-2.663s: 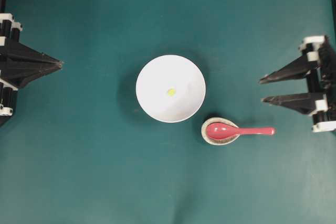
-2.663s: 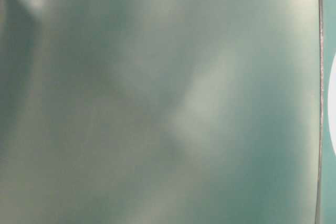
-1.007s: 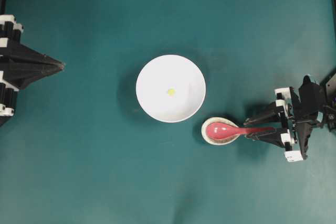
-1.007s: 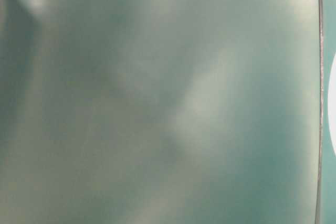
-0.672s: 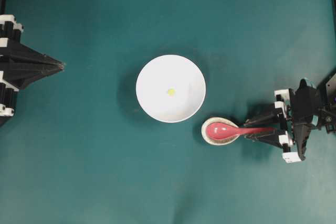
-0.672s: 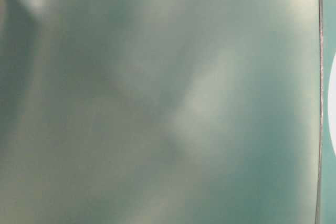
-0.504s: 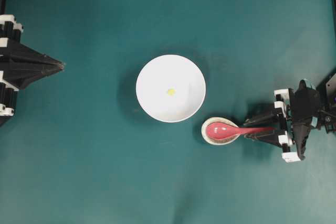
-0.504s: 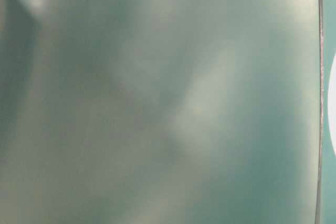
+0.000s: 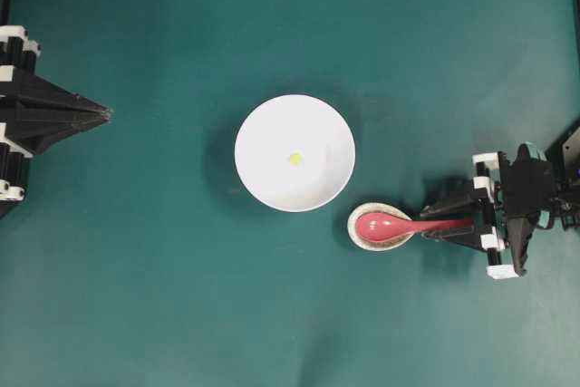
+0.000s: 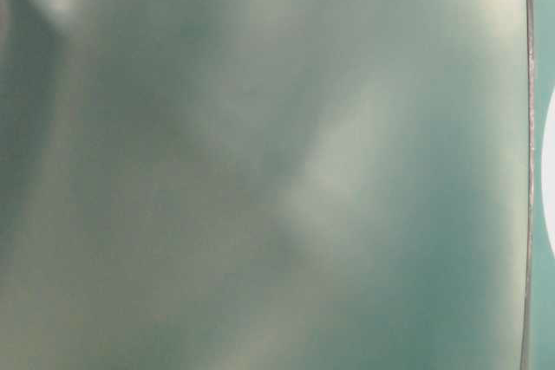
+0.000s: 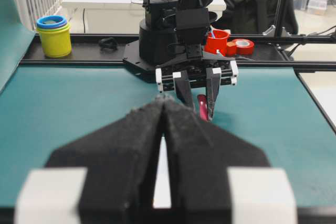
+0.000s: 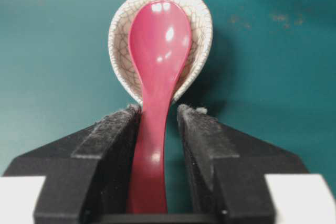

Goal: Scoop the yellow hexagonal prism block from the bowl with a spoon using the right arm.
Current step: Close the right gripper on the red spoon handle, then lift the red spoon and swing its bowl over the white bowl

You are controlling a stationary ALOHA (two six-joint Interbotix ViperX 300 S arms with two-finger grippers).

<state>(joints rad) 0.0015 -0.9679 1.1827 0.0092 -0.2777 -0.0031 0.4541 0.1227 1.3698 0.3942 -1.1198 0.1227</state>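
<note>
While the left claw (image 9: 101, 113) rests closed, the right claw (image 12: 159, 116) straddles the spoon (image 12: 156, 77) handle, open.

1. The bench (image 9: 181, 296) is plain dark teal.
2. The bowl (image 9: 263, 169) is plain white.
3. The yellow hexagonal prism block (image 9: 294, 159) is pale bright yellow.
4. The spoon (image 12: 156, 77) is glossy red-pink with white glints.
5. The small dish (image 12: 202, 30) is beige, covered in a fine dark crackle pattern.
6. The right gripper (image 12: 160, 129) is black with white blocks.
7. The left gripper (image 11: 164, 129) is black with white blocks.
8. The stacked cups (image 11: 53, 36) are yellow, blue on top.
</note>
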